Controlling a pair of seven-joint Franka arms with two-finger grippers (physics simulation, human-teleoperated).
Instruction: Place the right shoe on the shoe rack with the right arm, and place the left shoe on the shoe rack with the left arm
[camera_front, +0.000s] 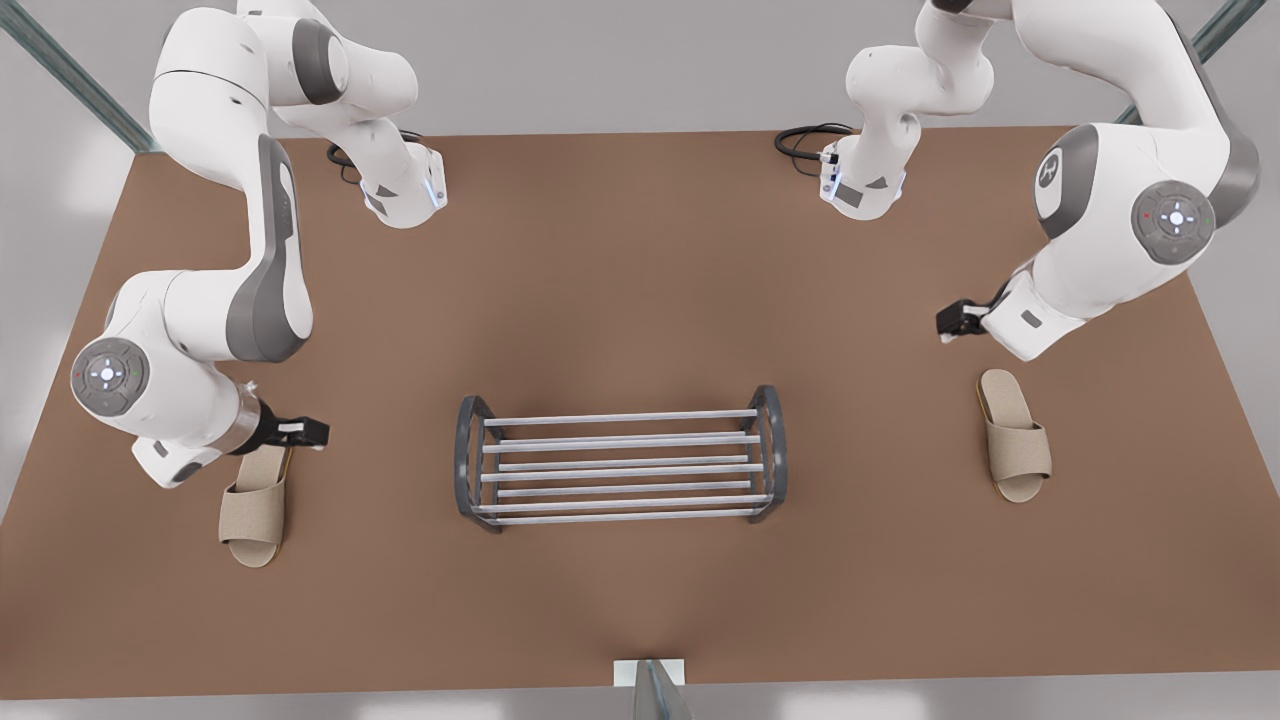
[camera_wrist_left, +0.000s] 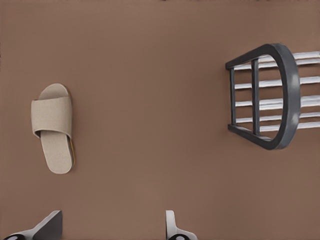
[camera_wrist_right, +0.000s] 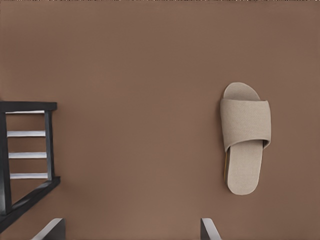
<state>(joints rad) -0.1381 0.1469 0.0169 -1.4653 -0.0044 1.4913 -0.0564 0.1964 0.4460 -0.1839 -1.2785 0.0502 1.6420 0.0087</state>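
A grey metal strut (camera_front: 655, 695) rises at the middle of the table's (camera_front: 620, 290) near edge. Just beyond it, the shoe rack (camera_front: 620, 468) stands empty, its silver bars running between dark arched ends. The right shoe (camera_front: 255, 505), a beige slipper, lies flat toward the near corner on the front view's left, toe pointing to the near edge. The right gripper (camera_front: 295, 432) hangs above its heel end, fingers (camera_wrist_right: 52, 229) spread wide and holding nothing. The left shoe (camera_front: 1015, 435) lies flat by the table edge on the front view's right, well apart from the rack. The left gripper (camera_front: 960, 320) hovers just beyond its heel, toward the far edge, fingers (camera_wrist_left: 47, 227) likewise wide apart and empty.
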